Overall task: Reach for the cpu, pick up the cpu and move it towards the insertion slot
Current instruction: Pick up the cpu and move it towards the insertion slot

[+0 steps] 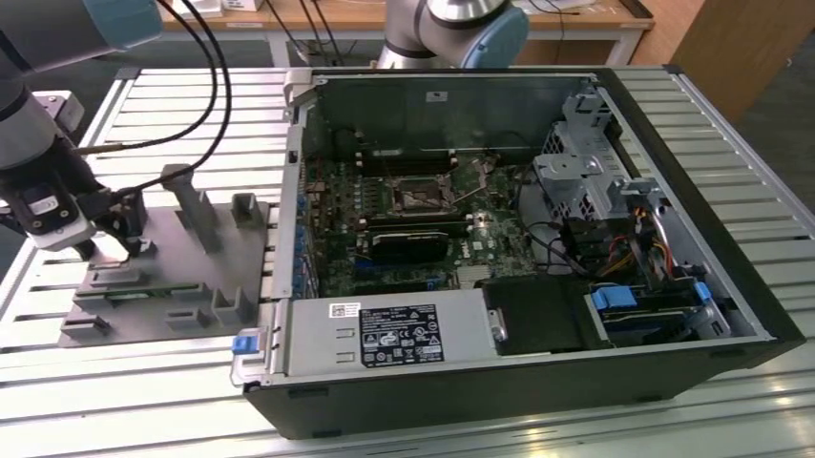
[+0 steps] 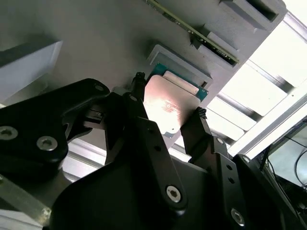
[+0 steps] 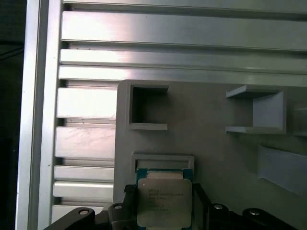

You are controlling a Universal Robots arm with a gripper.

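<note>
The cpu (image 2: pixel 165 105) is a small silvery square chip lying between my gripper's (image 2: pixel 168 98) two black fingers, whose tips press on its opposite edges. It sits just over a pocket (image 2: pixel 204 91) of the grey fixture plate (image 3: pixel 211 158). In the first wrist view the cpu (image 3: pixel 164 201) overlaps that pocket, with my gripper (image 3: pixel 164 213) around it. In the exterior view my gripper (image 1: pixel 109 243) hangs low over the plate at the exterior view's left. The insertion slot (image 1: pixel 418 194) is the dark square socket on the green motherboard inside the open computer case.
The grey fixture plate (image 1: pixel 166 286) carries upright blocks (image 1: pixel 191 205) and a green memory stick (image 2: pixel 192 31). The open black case (image 1: pixel 662 315) lies to the exterior view's right with drive cages and cables. A second robot arm (image 1: pixel 459 29) stands behind it. All rest on a slatted aluminium table (image 1: pixel 140 401).
</note>
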